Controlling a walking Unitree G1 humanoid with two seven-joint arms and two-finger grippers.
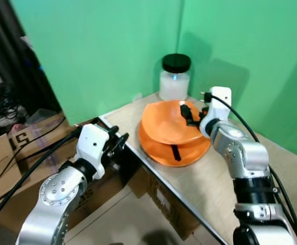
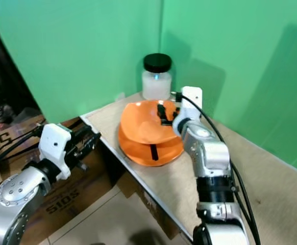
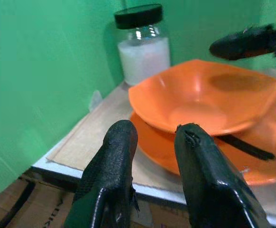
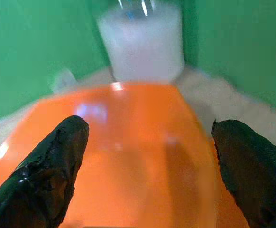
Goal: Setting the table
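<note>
An orange bowl (image 1: 169,122) sits tilted on an orange plate (image 1: 192,153) near the corner of the light table (image 1: 209,189). A black utensil (image 1: 175,152) lies on the plate, partly under the bowl. My right gripper (image 1: 188,113) hovers over the bowl's far side; the right wrist view has its fingers (image 4: 57,161) spread wide above the orange inside, holding nothing. My left gripper (image 1: 117,140) hangs off the table's left edge, higher than the tabletop and pointing at the plate. Its fingers (image 3: 116,152) stand a narrow gap apart and are empty.
A glass jar (image 1: 175,77) with white contents and a black lid stands behind the bowl against the green wall. Cardboard boxes (image 1: 5,148) and black cables lie on the floor to the left. Another box (image 1: 161,199) sits under the table edge.
</note>
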